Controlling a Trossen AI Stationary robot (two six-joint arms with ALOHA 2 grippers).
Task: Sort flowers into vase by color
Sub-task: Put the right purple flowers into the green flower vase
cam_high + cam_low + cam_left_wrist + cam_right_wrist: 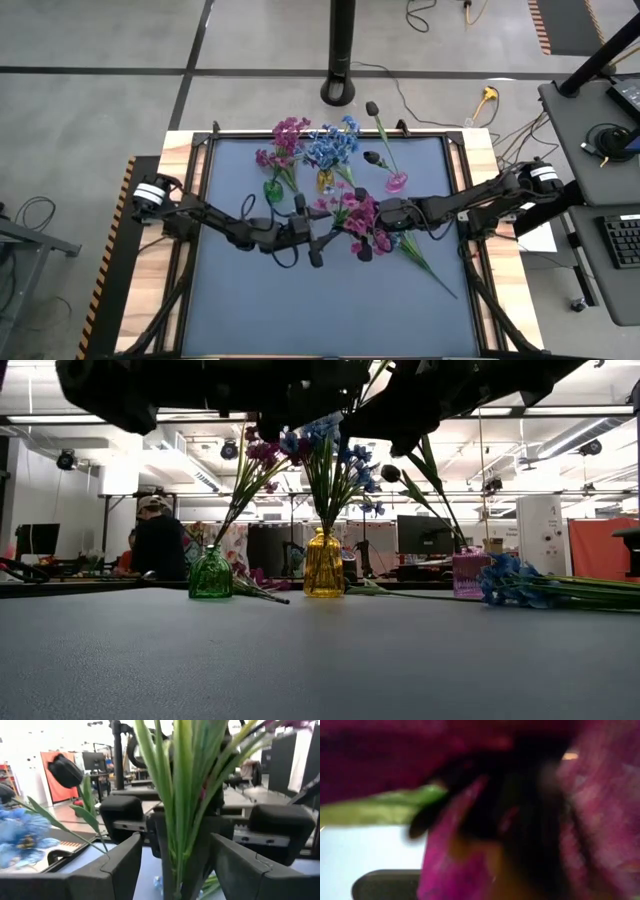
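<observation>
My right gripper (376,217) is shut on a magenta-pink flower sprig (358,214) above the middle of the table. My left gripper (334,232) stands open just left of it. Its two fingers (122,862) flank the sprig's green stems and leaves (176,795) with a gap on either side. At the back stand a green vase (273,188) with magenta flowers, an amber vase (325,182) with blue flowers, and a pink vase (397,182) with dark buds (372,107). A blue sprig (383,241) lies on the mat below the grippers. My right gripper holds the pink sprig by its green stems (172,837), coming in about level from the table's right. The exact place is hidden: blossoms fill its own wrist view, and the leaves stand in front of it in the left wrist view. The sprig stands roughly upright, blooms up, clear of the table.
Long green stems (432,270) of the lying flowers run toward the near right of the blue-grey mat (270,310). A black pole base (340,92) stands beyond the far edge. In the low view a person (158,545) sits in the room behind.
</observation>
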